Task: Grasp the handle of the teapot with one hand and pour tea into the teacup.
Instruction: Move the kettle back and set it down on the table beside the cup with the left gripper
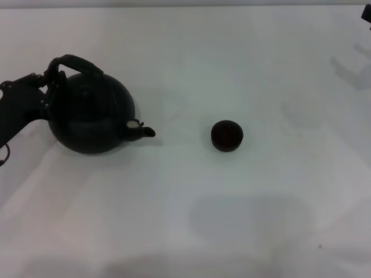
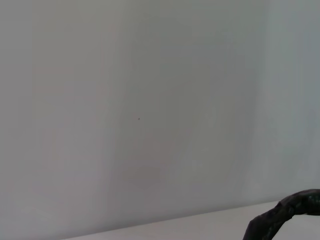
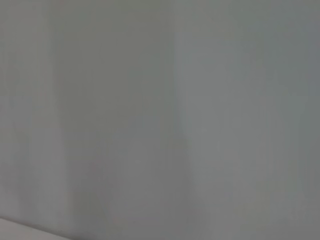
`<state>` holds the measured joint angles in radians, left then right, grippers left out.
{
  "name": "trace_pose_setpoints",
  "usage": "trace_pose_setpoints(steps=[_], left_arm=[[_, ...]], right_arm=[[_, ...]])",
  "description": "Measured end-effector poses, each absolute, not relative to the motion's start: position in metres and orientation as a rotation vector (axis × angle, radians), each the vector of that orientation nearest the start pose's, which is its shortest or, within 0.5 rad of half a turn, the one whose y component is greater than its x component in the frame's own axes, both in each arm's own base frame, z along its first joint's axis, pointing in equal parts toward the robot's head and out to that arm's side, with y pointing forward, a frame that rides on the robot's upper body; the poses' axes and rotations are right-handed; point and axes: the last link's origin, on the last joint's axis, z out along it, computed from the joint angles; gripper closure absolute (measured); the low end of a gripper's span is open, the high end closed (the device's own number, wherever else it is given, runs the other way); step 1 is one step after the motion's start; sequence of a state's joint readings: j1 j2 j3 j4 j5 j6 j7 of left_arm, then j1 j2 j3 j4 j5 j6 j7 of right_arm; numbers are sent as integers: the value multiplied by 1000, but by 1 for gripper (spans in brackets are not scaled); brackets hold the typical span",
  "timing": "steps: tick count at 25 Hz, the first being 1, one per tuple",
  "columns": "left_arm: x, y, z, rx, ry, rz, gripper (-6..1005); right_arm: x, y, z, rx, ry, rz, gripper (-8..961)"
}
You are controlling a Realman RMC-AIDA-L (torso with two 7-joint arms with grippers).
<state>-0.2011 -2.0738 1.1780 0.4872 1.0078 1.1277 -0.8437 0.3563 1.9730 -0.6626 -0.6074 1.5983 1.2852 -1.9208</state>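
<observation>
The large round black teapot (image 1: 93, 116) stands on the white table at the left, its short spout (image 1: 142, 132) pointing right toward the teacup. Its dark arched handle (image 1: 75, 62) rises over the top; a piece of the handle (image 2: 285, 215) also shows in the left wrist view. My left gripper (image 1: 43, 87) is right against the handle's left end, dark against the dark pot. The small dark teacup (image 1: 226, 135) sits upright to the right of the spout, well apart from it. Only a dark bit of my right gripper (image 1: 366, 14) shows at the far right corner.
The white table (image 1: 191, 220) carries only the teapot and the teacup. A faint shadow lies on the table in front of the teacup. The right wrist view shows nothing but a plain grey surface.
</observation>
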Motion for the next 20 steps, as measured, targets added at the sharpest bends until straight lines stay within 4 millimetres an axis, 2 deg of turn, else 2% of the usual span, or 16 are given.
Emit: trace_pose_setpoints(steps=[5,16,20], left_arm=[[-341,291,-8,-2060,-655,-736,822],[-345,292,-4,-2018,-668,-740,639],[-342,292,-4,-2024,-647,-754,466]], right_arm=[[337,339,89,-2082,654,752,118],[337,341,90,-2081,649,749,119],[337,341,91,-2081,647,746,119]])
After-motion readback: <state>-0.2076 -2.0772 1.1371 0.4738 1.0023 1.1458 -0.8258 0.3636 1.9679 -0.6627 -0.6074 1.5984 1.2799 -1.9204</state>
